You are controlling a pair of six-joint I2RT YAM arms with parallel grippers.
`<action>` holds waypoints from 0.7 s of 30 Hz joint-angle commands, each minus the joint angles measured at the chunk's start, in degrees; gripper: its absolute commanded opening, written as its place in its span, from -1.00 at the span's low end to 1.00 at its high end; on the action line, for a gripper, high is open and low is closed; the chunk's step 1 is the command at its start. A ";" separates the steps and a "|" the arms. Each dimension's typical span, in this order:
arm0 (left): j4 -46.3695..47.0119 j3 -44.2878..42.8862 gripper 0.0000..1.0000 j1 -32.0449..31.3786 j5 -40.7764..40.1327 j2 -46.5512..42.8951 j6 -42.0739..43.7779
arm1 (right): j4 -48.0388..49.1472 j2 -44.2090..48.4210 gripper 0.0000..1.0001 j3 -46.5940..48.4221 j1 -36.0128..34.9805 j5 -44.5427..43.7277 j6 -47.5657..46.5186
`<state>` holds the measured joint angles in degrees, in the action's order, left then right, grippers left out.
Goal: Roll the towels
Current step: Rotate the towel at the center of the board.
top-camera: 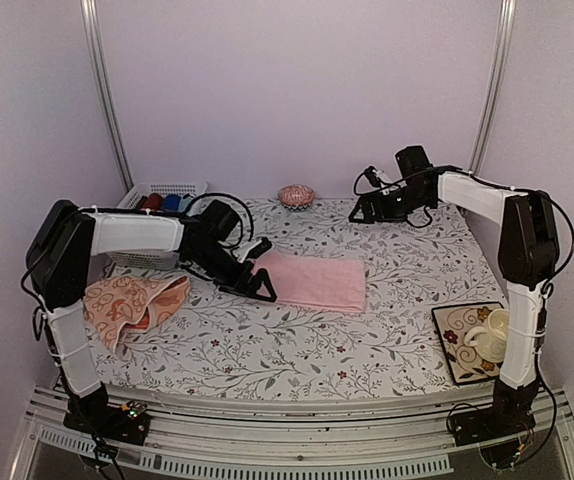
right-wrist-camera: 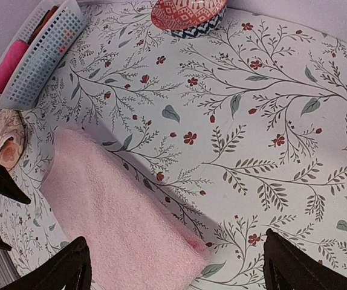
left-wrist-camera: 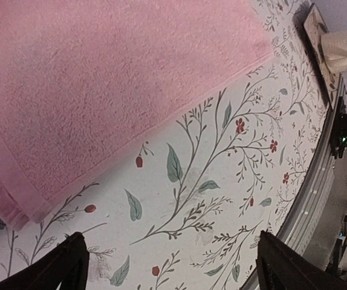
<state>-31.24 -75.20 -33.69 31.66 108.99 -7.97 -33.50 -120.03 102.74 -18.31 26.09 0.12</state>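
Observation:
The plain light pink towel (top-camera: 313, 279) lies flat and folded at the middle of the table; it also shows in the left wrist view (left-wrist-camera: 95, 90) and the right wrist view (right-wrist-camera: 119, 223). The peach-orange patterned towel (top-camera: 127, 303) lies crumpled at the left edge, and a corner of it shows in the right wrist view (right-wrist-camera: 4, 142). My left gripper (top-camera: 258, 281) is open and empty, just above the pink towel's left end. My right gripper (top-camera: 362, 212) is open and empty, raised over the back right of the table.
A white basket (top-camera: 162, 200) with magenta, green and blue rolled cloths stands at the back left. A patterned bowl (top-camera: 296, 195) sits at the back centre. A tray (top-camera: 457, 340) bearing a cream mug (top-camera: 489, 333) sits at the front right.

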 commanded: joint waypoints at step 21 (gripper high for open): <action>10.06 -20.03 0.93 -0.54 -17.38 24.97 -2.41 | 1.19 0.71 0.98 -6.49 0.51 4.42 -1.95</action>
<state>-23.92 -89.32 -34.46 21.52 125.86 -10.13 -33.06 -120.09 98.45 -17.93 26.74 -1.34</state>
